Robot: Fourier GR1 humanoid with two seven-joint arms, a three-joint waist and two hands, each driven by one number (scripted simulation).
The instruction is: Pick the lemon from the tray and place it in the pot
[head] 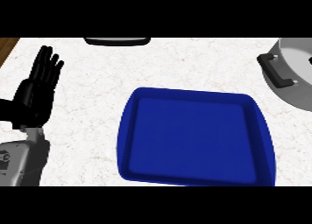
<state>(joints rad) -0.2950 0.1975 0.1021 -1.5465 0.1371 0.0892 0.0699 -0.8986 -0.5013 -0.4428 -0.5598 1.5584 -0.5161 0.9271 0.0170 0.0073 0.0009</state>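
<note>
A blue tray (196, 140) lies on the counter at centre right, and nothing shows inside it. At the right edge stands a grey metal pot (294, 83) with a black handle (276, 70) on its near side; a dark shape shows at the pot's right inside, cut off by the frame edge. No lemon is visible anywhere. My left hand (37, 89) rests at the left, fingers straight and pointing up, well apart from the tray. My right hand just shows at the right edge, over the pot.
The white speckled counter (93, 65) spreads around the tray. A dark object (117, 41) sits at the far edge, top centre. A strip of brown wood (0, 50) shows at the upper left corner.
</note>
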